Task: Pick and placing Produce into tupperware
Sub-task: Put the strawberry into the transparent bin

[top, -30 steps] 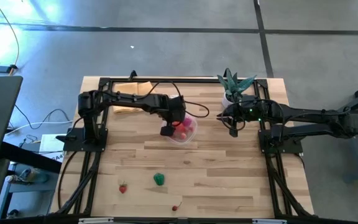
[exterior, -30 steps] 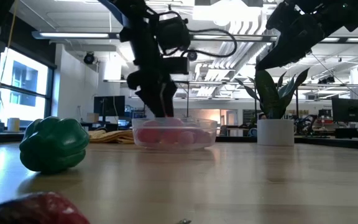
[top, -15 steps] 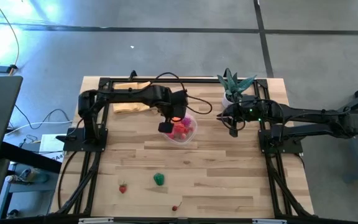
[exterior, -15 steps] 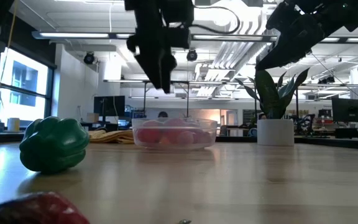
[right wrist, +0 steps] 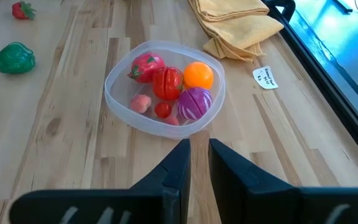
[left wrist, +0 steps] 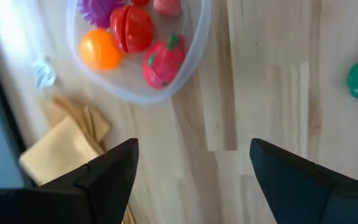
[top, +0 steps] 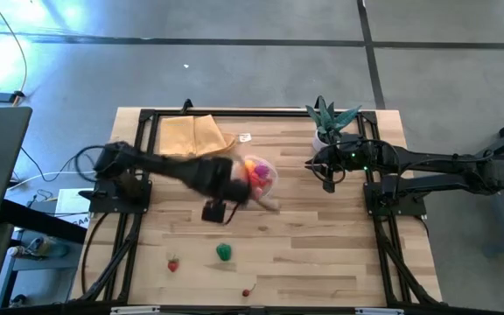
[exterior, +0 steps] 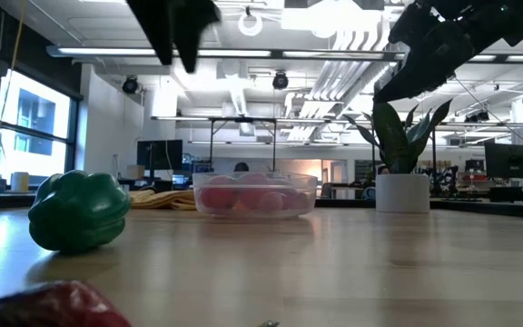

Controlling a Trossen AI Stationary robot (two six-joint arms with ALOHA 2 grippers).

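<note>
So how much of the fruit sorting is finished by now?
Mostly done: the tub holds six pieces. The left end effector is open and empty, above the table near the green pepper. That, a strawberry and a cherry remain.

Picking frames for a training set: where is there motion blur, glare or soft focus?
High view: left arm smeared by motion, glare on the floor at top left. Low view: red piece in the near corner out of focus, arms mere silhouettes against bright ceiling lights. Left wrist view: softly blurred throughout. Right wrist view: sharp on the tub.
</note>
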